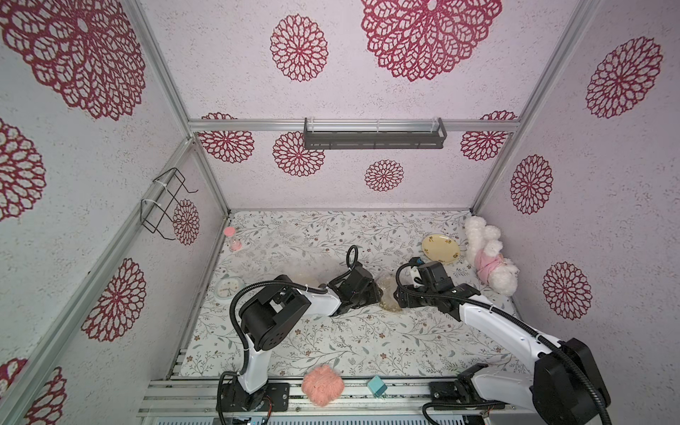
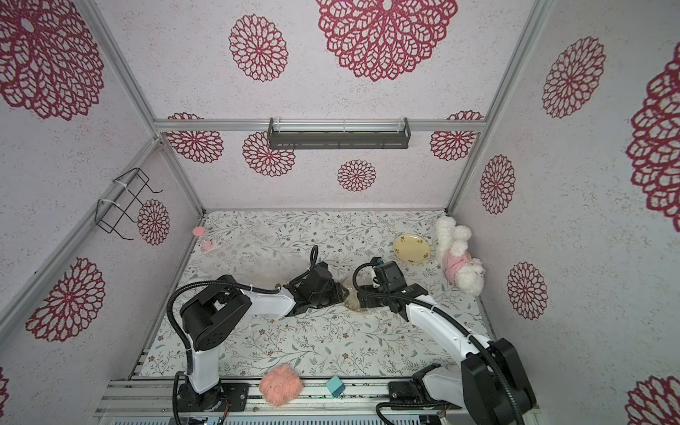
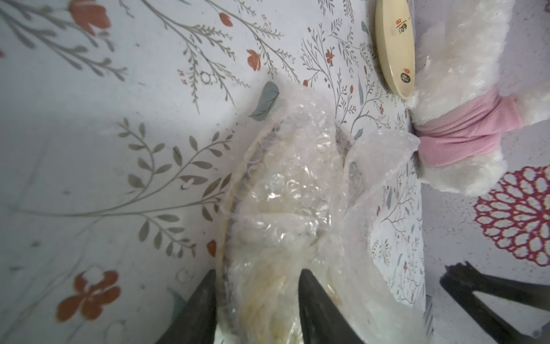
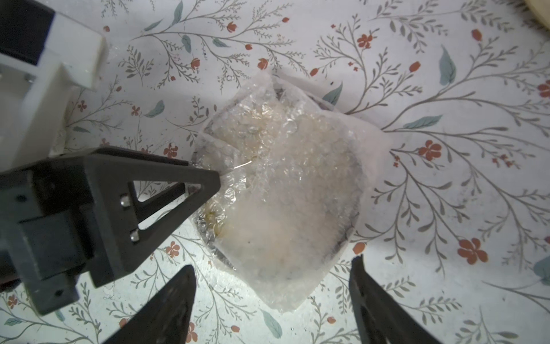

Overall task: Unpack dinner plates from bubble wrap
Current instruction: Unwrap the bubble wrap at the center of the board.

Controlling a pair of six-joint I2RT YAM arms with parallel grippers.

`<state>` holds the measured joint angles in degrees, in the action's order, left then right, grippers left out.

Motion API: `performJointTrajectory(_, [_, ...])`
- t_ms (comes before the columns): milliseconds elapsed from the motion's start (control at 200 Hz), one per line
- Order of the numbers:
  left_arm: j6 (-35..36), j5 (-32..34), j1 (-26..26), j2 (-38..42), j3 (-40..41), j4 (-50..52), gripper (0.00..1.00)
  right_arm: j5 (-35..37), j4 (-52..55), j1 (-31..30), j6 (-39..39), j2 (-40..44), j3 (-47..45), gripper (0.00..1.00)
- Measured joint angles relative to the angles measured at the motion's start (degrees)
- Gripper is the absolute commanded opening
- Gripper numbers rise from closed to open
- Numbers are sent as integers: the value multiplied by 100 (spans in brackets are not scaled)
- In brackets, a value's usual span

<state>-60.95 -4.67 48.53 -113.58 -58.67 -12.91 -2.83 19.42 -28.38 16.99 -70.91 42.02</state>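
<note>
A dinner plate wrapped in bubble wrap (image 4: 285, 190) lies mid-table between my two grippers, showing in both top views (image 1: 388, 296) (image 2: 355, 300). My left gripper (image 3: 257, 272) is closing on the bundle's edge, and crumpled wrap (image 3: 285, 190) fills the gap between its fingers (image 4: 205, 181). My right gripper (image 4: 272, 274) hovers open over the bundle's near corner without touching it. An unwrapped pale cream dinner plate (image 1: 440, 249) with small dark motifs lies at the back right; its edge also shows in the left wrist view (image 3: 394, 44). A loose clear sheet of bubble wrap (image 1: 283, 244) lies at the back left.
A white plush toy with a pink cloth (image 1: 489, 257) leans at the right wall beside the cream plate. A round clock (image 1: 229, 289) and a pink hourglass (image 1: 232, 239) stand along the left edge. A pink yarn ball (image 1: 323, 385) and a teal block (image 1: 377, 386) sit on the front rail.
</note>
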Motion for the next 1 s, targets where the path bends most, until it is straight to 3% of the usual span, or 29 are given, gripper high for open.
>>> performJointTrajectory(235, [-7, 61, 2, -17, -4, 151, 20, 199, -66, -356, -103, -463, 63, 78])
performJointTrajectory(480, [-13, 70, 2, -15, -55, 313, 17, 675, -188, -505, -133, -750, 57, 75])
performJointTrajectory(671, [-11, 81, 2, -15, -66, 352, 16, 994, -398, -505, -190, -807, 50, 62])
performJointTrajectory(936, [-13, 96, 2, -15, -87, 396, 16, 988, -638, -505, -245, -1154, 50, 61])
performJointTrajectory(1001, [-13, 105, 2, -15, -94, 411, 15, 944, -675, -505, -258, -1180, 50, 53])
